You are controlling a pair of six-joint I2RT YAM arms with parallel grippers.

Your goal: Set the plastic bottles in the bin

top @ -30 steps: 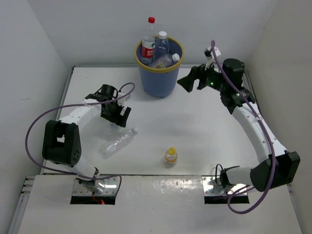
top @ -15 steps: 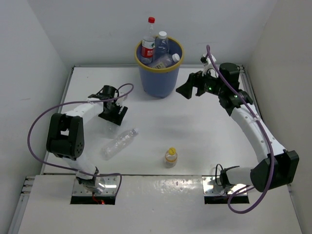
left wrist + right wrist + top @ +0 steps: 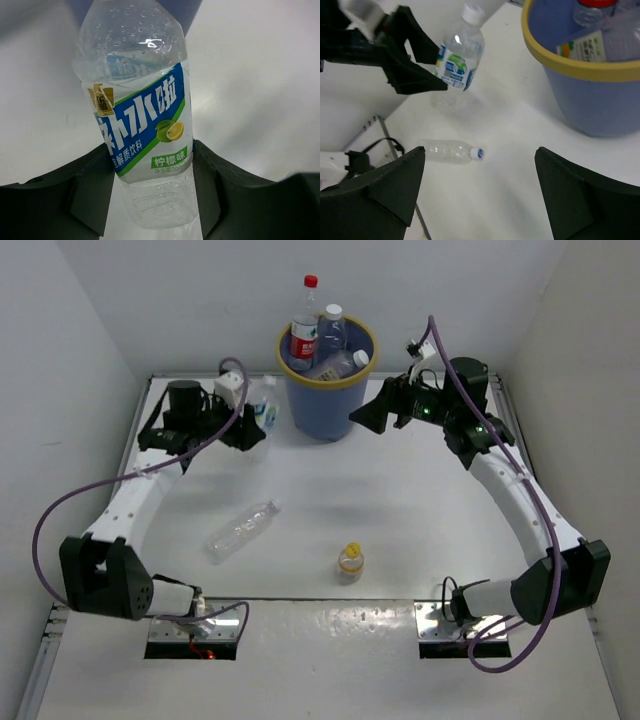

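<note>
The bin [image 3: 322, 410] is a blue bucket with a yellow rim at the back middle, and it holds several bottles, one with a red cap [image 3: 304, 330]. My left gripper [image 3: 245, 427] is shut on a clear bottle with a blue-green label [image 3: 263, 410], held upright above the table just left of the bin. In the left wrist view this bottle [image 3: 142, 125] sits between the jaws of the left gripper [image 3: 152, 192]. My right gripper [image 3: 377, 416] is open and empty, to the right of the bin. A clear label-less bottle [image 3: 243, 530] lies on the table. A small yellow-capped bottle [image 3: 350, 561] stands near the front.
The right wrist view shows the bin [image 3: 592, 107], the held bottle [image 3: 460, 62] and the lying bottle with a blue cap [image 3: 451, 150]. White walls enclose the table on the left, back and right. The arm bases are at the near edge.
My left gripper has lifted the labelled bottle from the table's left side and carried it back towards the bin. My right gripper has shifted slightly left.
</note>
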